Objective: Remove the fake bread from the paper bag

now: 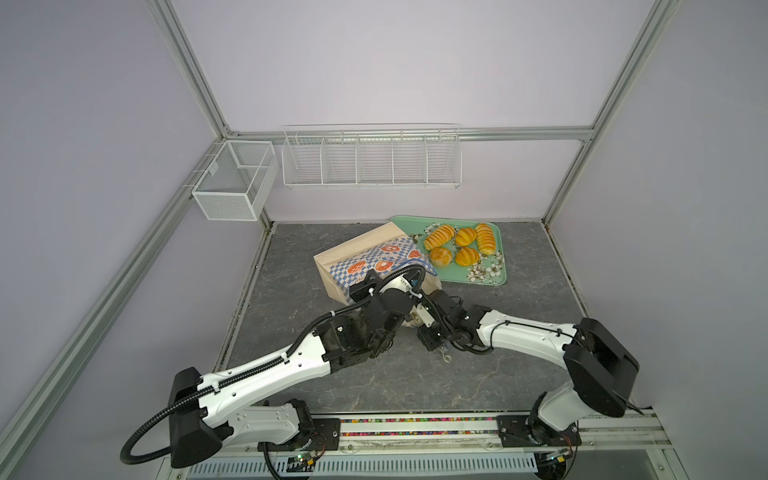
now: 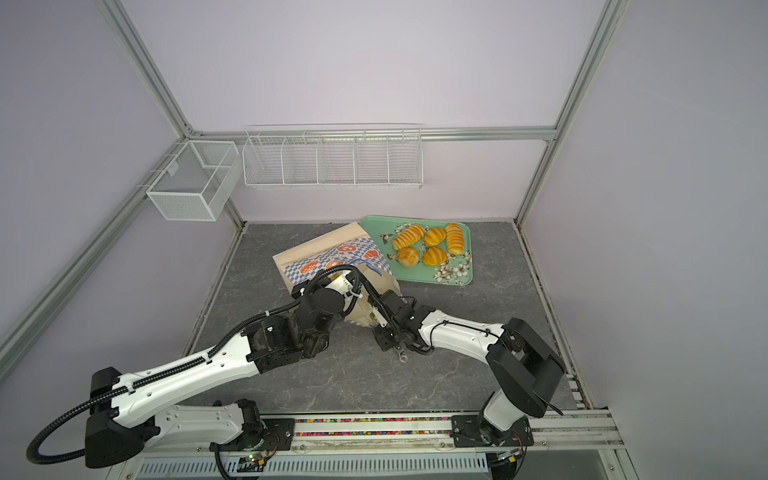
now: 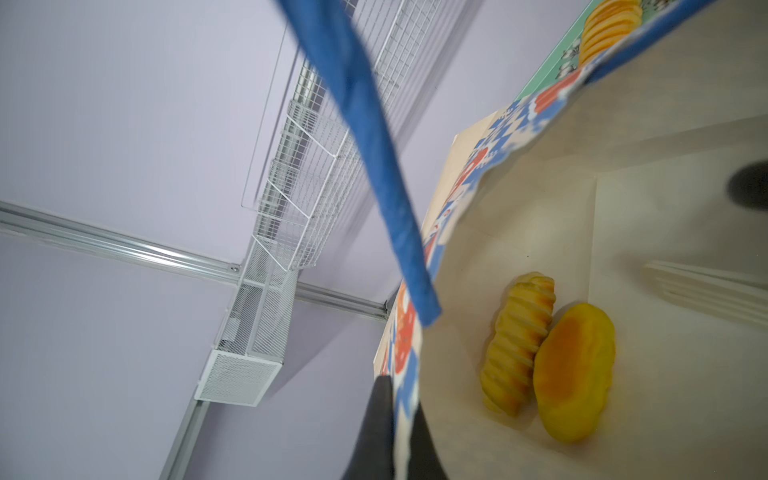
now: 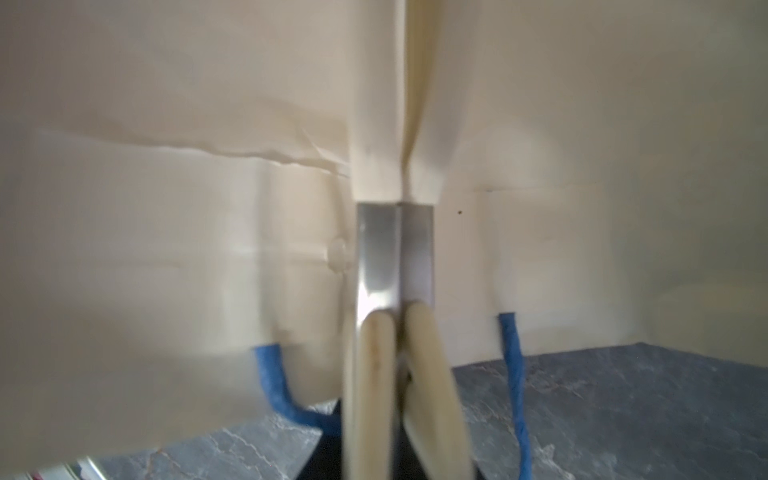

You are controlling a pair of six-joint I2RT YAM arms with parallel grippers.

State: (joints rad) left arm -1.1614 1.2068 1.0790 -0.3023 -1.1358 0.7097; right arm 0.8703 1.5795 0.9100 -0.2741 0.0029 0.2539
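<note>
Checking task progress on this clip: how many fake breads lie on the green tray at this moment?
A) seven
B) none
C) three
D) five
D: both top views show five fake breads lying on the green tray, and the left wrist view shows two more breads inside the paper bag.

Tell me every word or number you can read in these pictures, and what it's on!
No readable words or numbers anywhere.
Paper bag: only blue checks and orange-red round pictures; the marks inside them are too small and blurred to read.
Green tray: only flowers.
</note>
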